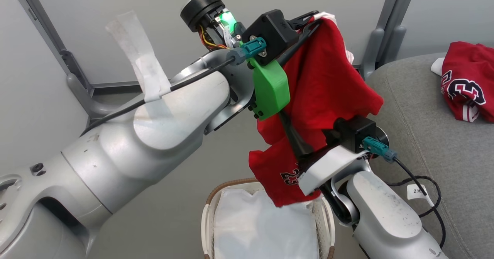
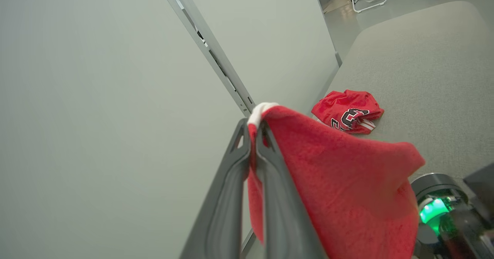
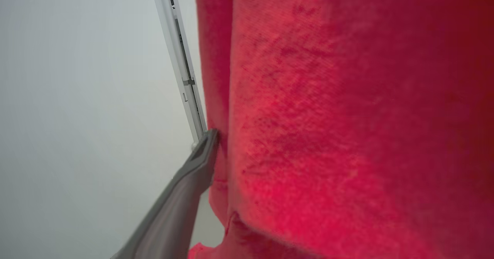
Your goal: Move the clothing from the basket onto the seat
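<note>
— Grey wall panels on metal posts (image 1: 386,31) fill the back at 12 o'clock in our head view, and the grey seat (image 1: 424,135) lies at 3 o'clock.
— Where do we see the clothing?
— One red garment (image 1: 328,85) hangs in the middle. It runs from our left tool (image 1: 313,21) near 12 o'clock down toward 6, with a dark "23" near its lower hem. The other red garment (image 1: 469,81) lies crumpled on the seat at 2 o'clock, apart from both arms.
— And the basket?
— The basket (image 1: 208,209) sits at 6 o'clock, lined by a white sheet (image 1: 262,228). The hanging garment's lowest corner overlaps its far rim in our head view, and we cannot tell whether it touches.
— How does our left tool stand?
— Closed on the garment. In our left wrist view its two fingers (image 2: 270,166) pinch the white-trimmed edge, and the cloth drapes off toward 4 o'clock.
— Our right tool?
— Our right tool (image 1: 295,137) sits against the cloth, reaching in from 5 o'clock. In our right wrist view one finger (image 3: 197,166) lies against the red fabric. The other is hidden behind it. That tool is open, but we cannot tell whether it is gripping.
</note>
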You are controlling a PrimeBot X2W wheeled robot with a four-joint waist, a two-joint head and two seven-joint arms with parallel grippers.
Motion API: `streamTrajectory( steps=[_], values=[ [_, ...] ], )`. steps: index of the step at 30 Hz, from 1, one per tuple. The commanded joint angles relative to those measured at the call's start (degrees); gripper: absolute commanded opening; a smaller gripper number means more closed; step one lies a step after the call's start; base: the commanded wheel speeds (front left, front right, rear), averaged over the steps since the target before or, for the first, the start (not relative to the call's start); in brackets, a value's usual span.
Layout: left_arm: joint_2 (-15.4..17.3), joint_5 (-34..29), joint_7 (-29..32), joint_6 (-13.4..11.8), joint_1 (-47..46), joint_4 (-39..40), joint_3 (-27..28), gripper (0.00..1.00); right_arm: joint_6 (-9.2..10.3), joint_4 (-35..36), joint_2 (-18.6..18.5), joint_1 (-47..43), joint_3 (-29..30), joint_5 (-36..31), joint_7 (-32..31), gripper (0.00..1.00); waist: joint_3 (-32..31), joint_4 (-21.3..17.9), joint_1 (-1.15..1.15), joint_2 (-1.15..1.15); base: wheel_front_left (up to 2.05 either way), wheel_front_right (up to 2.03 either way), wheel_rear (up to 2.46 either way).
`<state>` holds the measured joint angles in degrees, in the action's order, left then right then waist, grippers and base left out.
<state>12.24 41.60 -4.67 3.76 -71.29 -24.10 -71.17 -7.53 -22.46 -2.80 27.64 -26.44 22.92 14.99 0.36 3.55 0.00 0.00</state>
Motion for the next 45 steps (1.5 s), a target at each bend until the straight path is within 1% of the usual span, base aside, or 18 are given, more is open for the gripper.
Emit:
streamTrajectory(
  steps=[1, 4, 10, 11, 12, 13, 14, 16, 20, 23, 29, 34, 39, 45],
  values=[
    [0.1, 0.1, 0.0, 0.0, -0.3, 0.3, -0.1, 0.00, 0.08, 0.2, -0.2, 0.6, 0.1, -0.6, 0.3, 0.00, 0.0, 0.1, 0.00, 0.00, 0.00, 0.00, 0.00],
    [1.5, 0.9, 0.3, -0.8, 1.2, -0.2, 0.3, 0.00, 0.08, 1.1, -0.2, 0.8, 0.9, -1.3, 0.3, 0.00, 0.1, 0.0, 0.00, 0.00, 0.00, 0.00, 0.00],
    [4.2, 3.9, -0.8, -1.5, 5.2, -3.3, 1.6, 0.00, 0.08, 3.3, -0.2, 1.0, 2.3, -2.7, 0.3, 0.00, 0.7, -1.1, 0.00, 0.00, 0.00, 0.00, 0.00],
    [4.5, 4.5, -1.5, -1.4, 6.2, -3.9, 2.0, 0.24, 0.08, 3.7, -0.2, 1.1, 2.7, -3.0, 0.3, 0.00, 0.8, -1.2, 0.00, 0.00, 0.00, 0.00, 0.00],
    [4.7, 5.1, -2.0, -1.4, 7.1, -4.5, 2.2, 0.43, 0.08, 4.0, -0.2, 1.0, 3.1, -3.2, 0.3, 0.00, 1.0, -1.4, 0.00, 0.00, 0.00, 0.00, 0.00],
    [4.9, 5.9, -2.7, -1.4, 8.2, -5.1, 2.5, 0.91, 0.08, 4.5, -0.2, 1.1, 3.6, -3.6, 0.3, 0.00, 1.2, -1.5, 0.00, 0.00, 0.00, 0.00, 0.00],
    [5.1, 6.2, -3.4, -1.4, 8.9, -5.6, 2.7, 1.00, 0.08, 4.8, -0.2, 1.1, 4.2, -3.8, 0.3, 0.00, 1.4, -1.5, 0.00, 0.00, 0.00, 0.00, 0.00],
    [5.2, 6.9, -5.6, -1.1, 10.8, -6.5, 3.1, 1.00, 0.08, 5.5, -0.2, 1.0, 5.6, -4.5, 0.3, 0.00, 1.8, -1.6, 0.00, 0.00, 0.00, 0.00, 0.00],
    [4.7, 8.6, -8.4, -1.4, 15.0, -8.1, 4.4, 1.00, 0.08, 6.5, -0.2, 1.2, 8.3, -5.8, 0.3, 0.00, 2.5, -1.7, 0.00, 0.00, 0.00, 0.00, 0.00],
    [4.3, 9.4, -9.7, -1.6, 18.0, -8.5, 5.4, 1.00, 0.08, 7.0, -0.2, 1.3, 10.1, -6.7, 0.3, 0.00, 3.1, -1.8, 0.00, 0.00, 0.00, 0.00, 0.00],
    [3.5, 9.1, -10.6, -1.2, 25.0, -8.1, 6.6, 1.00, 0.08, 7.6, -0.2, 1.0, 12.9, -8.5, 0.3, 0.00, 4.5, -2.1, 0.00, 0.00, 0.00, 0.00, 0.00],
    [2.4, 5.4, -10.6, -2.4, 31.2, -4.2, 12.3, 1.00, 0.08, 7.8, -0.2, 0.2, 14.7, -9.5, 0.3, 0.00, 5.3, -2.3, 0.00, 0.00, 0.00, 0.00, 0.00],
    [2.1, 0.1, -10.5, -2.6, 37.4, -0.8, 17.1, 1.00, 0.08, 8.1, -0.2, -0.7, 16.2, -10.4, 0.3, 0.00, 5.7, -2.5, 0.00, 0.00, 0.00, 0.00, 0.00],
    [0.8, -4.9, -10.6, -1.9, 42.3, 0.9, 21.7, 1.00, 0.08, 8.0, -0.2, -1.6, 18.4, -11.8, 0.3, 0.00, 6.1, -2.8, 0.00, 0.00, 0.00, 0.00, 0.00]
  ],
)
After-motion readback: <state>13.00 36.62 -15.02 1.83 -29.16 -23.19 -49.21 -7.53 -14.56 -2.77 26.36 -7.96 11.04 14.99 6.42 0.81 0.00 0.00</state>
